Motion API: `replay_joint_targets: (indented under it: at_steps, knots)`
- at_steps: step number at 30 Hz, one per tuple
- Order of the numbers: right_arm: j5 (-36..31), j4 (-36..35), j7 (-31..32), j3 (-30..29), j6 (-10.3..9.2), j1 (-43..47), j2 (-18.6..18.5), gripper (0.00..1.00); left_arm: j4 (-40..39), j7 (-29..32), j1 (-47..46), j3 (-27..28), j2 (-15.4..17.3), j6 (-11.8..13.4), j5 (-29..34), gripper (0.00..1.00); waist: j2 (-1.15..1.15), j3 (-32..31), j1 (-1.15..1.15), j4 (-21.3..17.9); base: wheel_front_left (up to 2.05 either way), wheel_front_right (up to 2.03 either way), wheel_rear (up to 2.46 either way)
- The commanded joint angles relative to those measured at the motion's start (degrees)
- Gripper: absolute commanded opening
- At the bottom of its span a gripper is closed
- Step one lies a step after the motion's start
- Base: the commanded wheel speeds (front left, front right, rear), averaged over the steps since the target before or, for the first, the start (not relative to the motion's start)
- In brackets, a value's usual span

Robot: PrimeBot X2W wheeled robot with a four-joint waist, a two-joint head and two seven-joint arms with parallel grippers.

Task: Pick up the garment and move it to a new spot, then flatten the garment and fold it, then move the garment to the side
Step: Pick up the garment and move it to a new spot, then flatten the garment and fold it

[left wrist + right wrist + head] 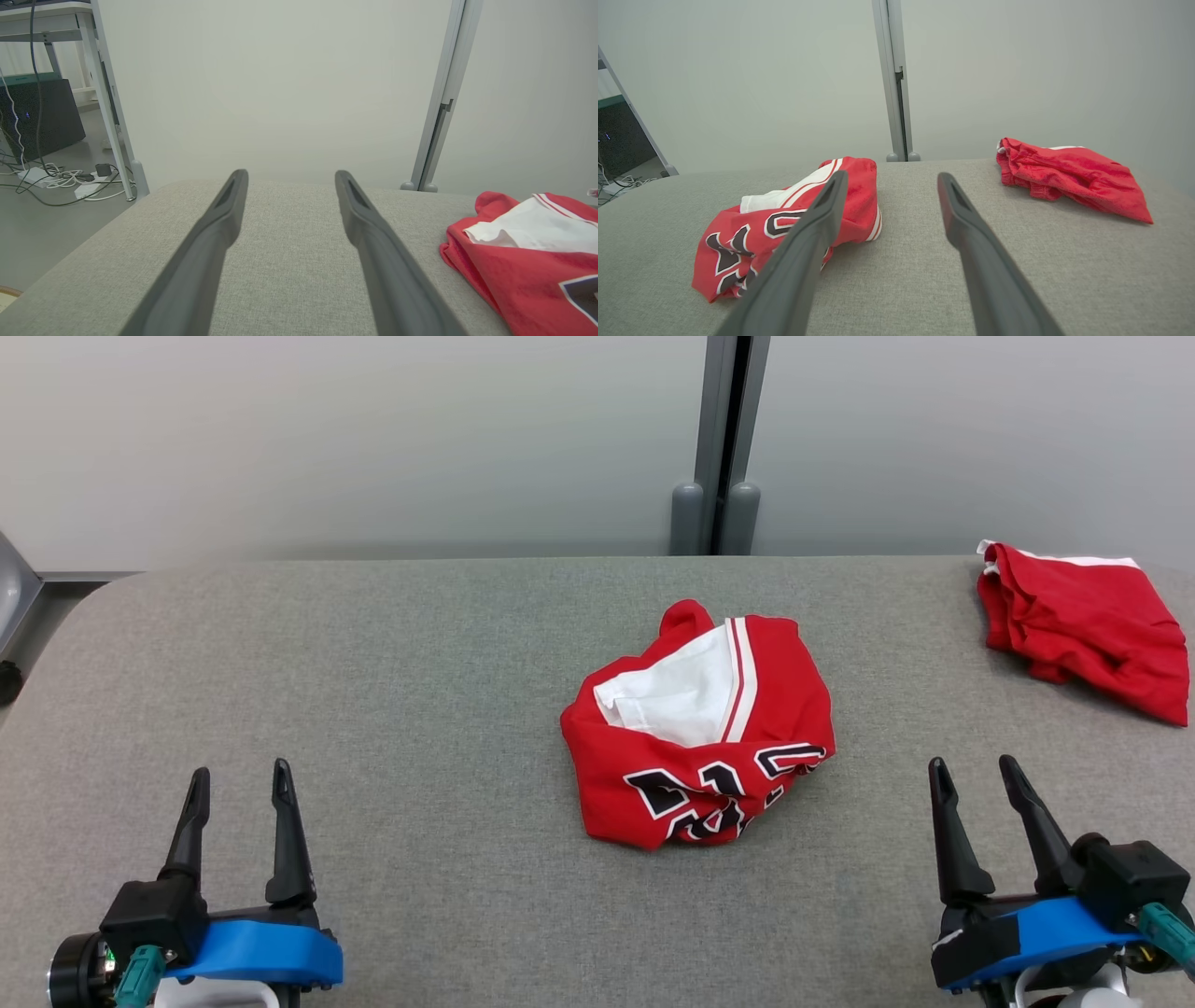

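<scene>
Left gripper [240,770]: low at the near left of the head view, fingers pointing away over the table, spread wide with nothing between them, hovering over bare fabric.
Right gripper [973,763]: mirrored at the near right, fingers leaning slightly inward, also spread wide and holding nothing.
Distance to the work: both grippers are well apart from the red jersey [700,775], one on either side of it.
Red jersey: a crumpled heap near the middle of the grey fabric-covered table [420,663], with the white lining and white-striped trim turned up at the top and black, white-edged lettering bunched along the near edge.
Second red garment [1092,625]: a loosely folded heap with a thin white edge, at the far right corner of the table, apart from the jersey.
Partition post [724,429]: grey and upright behind the table, between pale wall panels.
Left wrist view: catches the jersey's left side at its right edge, and shows a white desk leg [112,102] with cables [42,177] on the floor beyond the table's rounded corner.
Right wrist view: shows both red heaps at once, its left finger overlapping the jersey.
</scene>
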Motion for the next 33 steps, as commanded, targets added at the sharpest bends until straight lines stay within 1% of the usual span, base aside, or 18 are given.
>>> replay_joint_targets:
  at_steps: [1,23,29,33]
  knots:
    - [-0.2,-0.1,0.4,0.1,0.02,1.1,0.0,1.00,0.2,-0.3,0.7,0.5,-0.2,-0.2,0.4,1.00,0.00,-0.3,0.00,-0.1,0.00,0.00,0.00]
    - [0.0,0.3,0.9,0.3,0.01,1.2,0.0,1.00,0.8,-0.3,0.2,1.0,-0.7,-1.0,1.4,1.00,0.00,-0.5,0.00,0.0,0.00,0.00,0.00]
    - [-0.4,0.5,1.7,1.2,0.01,-2.5,-1.8,1.00,0.6,-0.2,-0.4,1.0,-1.0,-1.0,1.5,1.00,0.00,0.5,0.00,0.2,0.00,0.00,0.00]
    - [-0.4,0.9,2.5,2.1,0.02,-7.8,-3.2,1.00,0.6,-0.2,-1.5,0.6,-1.4,-1.3,1.8,1.00,0.00,2.0,0.00,0.7,0.00,0.00,0.00]
